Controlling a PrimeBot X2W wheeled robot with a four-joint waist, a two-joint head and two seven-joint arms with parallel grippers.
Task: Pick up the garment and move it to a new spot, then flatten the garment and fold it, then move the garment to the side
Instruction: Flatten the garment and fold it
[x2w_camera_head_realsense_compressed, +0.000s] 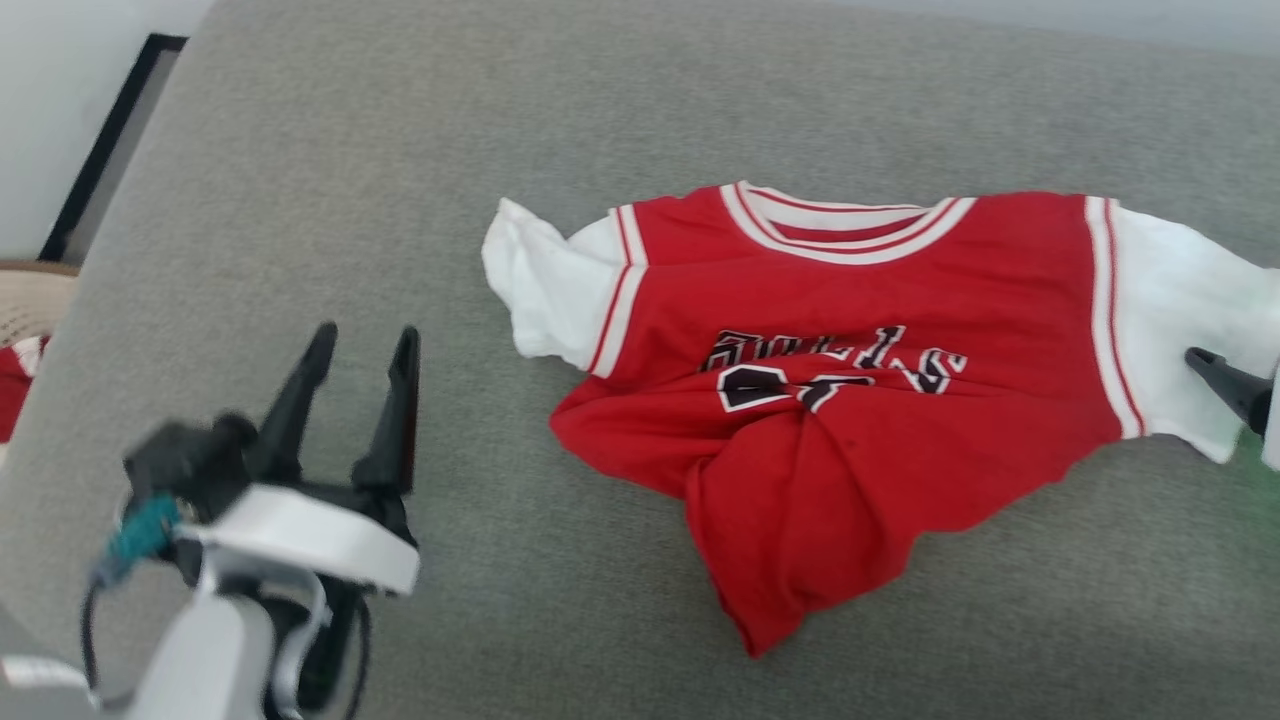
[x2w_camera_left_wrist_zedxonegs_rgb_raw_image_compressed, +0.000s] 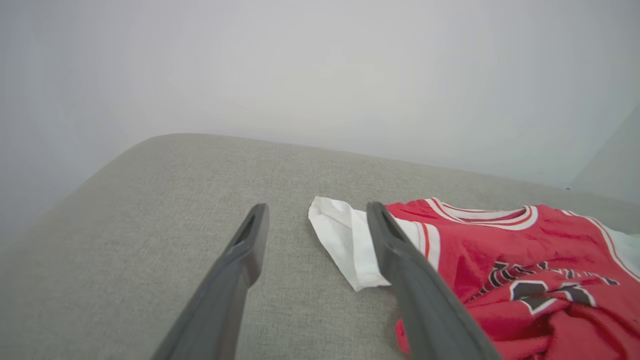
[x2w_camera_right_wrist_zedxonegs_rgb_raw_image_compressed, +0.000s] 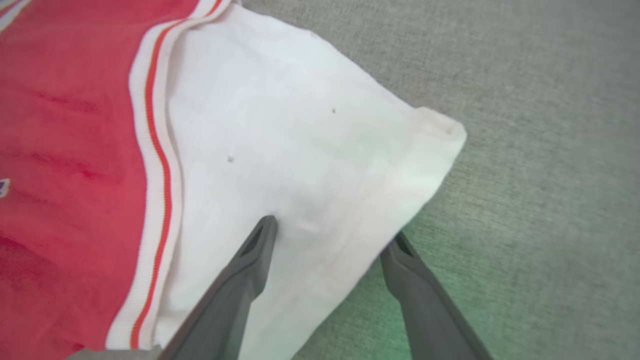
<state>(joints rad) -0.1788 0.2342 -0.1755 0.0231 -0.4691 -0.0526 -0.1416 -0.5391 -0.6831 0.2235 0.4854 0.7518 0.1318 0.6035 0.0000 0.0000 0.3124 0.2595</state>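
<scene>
Right claw (x2w_camera_right_wrist_zedxonegs_rgb_raw_image_compressed: 331, 230) is released, fingers spread astride the white sleeve hem of the garment (x2w_camera_right_wrist_zedxonegs_rgb_raw_image_compressed: 300, 125): one tip over the cloth, the other just off it above the grey upholstery (x2w_camera_right_wrist_zedxonegs_rgb_raw_image_compressed: 525, 150). The red body spreads away to this claw's left. Left claw (x2w_camera_head_realsense_compressed: 366, 333) is released too, grasping nothing, over bare upholstery, the other sleeve lying ahead beside its right finger

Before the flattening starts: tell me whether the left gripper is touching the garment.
Apart. In the head view, a stretch of bare grey surface separates the open left gripper from the garment and its nearest white sleeve.
</scene>
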